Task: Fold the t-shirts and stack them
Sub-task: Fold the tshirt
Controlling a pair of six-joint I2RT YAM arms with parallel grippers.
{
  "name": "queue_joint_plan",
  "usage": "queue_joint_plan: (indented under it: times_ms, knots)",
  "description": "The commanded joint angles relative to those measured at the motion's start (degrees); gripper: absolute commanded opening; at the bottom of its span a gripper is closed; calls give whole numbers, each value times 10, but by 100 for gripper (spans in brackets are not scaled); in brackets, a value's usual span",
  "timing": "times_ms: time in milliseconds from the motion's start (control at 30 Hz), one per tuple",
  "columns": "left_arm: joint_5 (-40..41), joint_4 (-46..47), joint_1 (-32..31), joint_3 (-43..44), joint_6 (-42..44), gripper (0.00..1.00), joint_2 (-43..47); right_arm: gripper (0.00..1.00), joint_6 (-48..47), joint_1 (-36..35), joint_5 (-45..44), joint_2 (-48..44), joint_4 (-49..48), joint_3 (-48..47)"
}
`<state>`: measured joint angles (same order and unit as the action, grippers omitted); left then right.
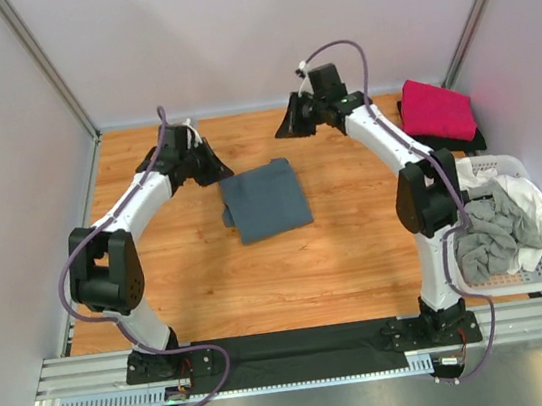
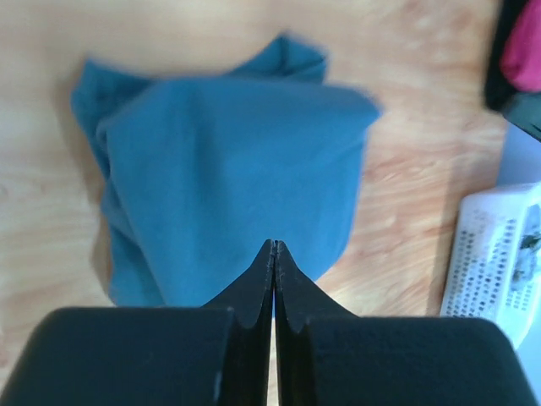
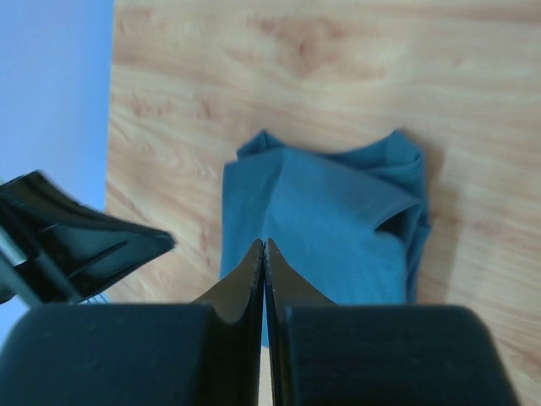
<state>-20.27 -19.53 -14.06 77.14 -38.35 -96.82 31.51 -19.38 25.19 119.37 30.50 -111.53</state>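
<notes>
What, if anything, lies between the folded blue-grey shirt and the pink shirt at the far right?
Nothing lies on the table between the blue-grey shirt and the pink shirt. Only the right arm crosses that stretch, seen from above.

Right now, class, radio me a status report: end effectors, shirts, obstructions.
Left end effector shut, empty; right end effector shut, empty. Slate blue-grey cloth t-shirt folded, lying between them. Nothing blocking it.
</notes>
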Motion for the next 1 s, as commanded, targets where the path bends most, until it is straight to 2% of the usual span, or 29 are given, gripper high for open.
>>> queue_joint_plan:
  times_ms: [0,167,300,567,700,767,867,900,967]
  knots:
    - [-21,29,-14,-44,-45,0,-22,0,-20,-24,21,31,5,29]
    - [-30,34,-22,-72,-67,0,-52,0,-21,-29,6,83,17,23]
    - [-3,17,-22,-88,-63,0,-79,0,-29,-29,-13,125,20,-5]
    - [9,-6,-22,-74,-43,0,-145,0,-15,-29,-44,183,3,-35]
    - [-4,-24,-22,-61,-16,0,-132,0,-13,-28,-39,182,7,-41]
    - [-5,-31,-22,-63,-9,0,-98,0,-12,-28,-39,170,9,-39]
    - [-4,-60,-22,-60,6,9,-43,0,-14,-28,-31,146,16,-42]
    - [-3,-74,-22,-64,12,21,-27,1,-14,-28,-28,139,21,-45]
    - [9,-86,-22,-70,15,30,18,0,-16,-28,-26,112,27,-48]
